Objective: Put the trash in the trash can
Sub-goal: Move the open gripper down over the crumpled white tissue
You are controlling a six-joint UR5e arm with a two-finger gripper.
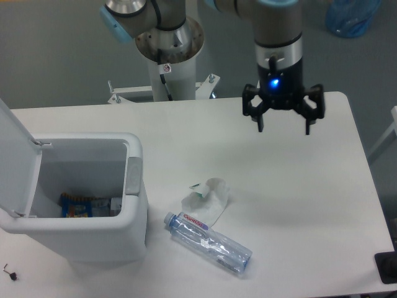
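At far left the trash can [93,239] stands lid-up. Two pieces of trash lie at lower centre — one paper wrapper [209,198], and touching it one bottle [208,241], long axis running down-right. The gripper [282,115], fingers spread and empty, hovers upper right — both lie down-left of it.

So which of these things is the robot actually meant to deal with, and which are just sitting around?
Part of the job:
- crumpled paper wrapper
- crushed plastic bottle
- white trash can, lid open
- the robot's hand, open and empty above the table

Just lying about:
- small dark object left of the can
- colourful packaging already inside the can
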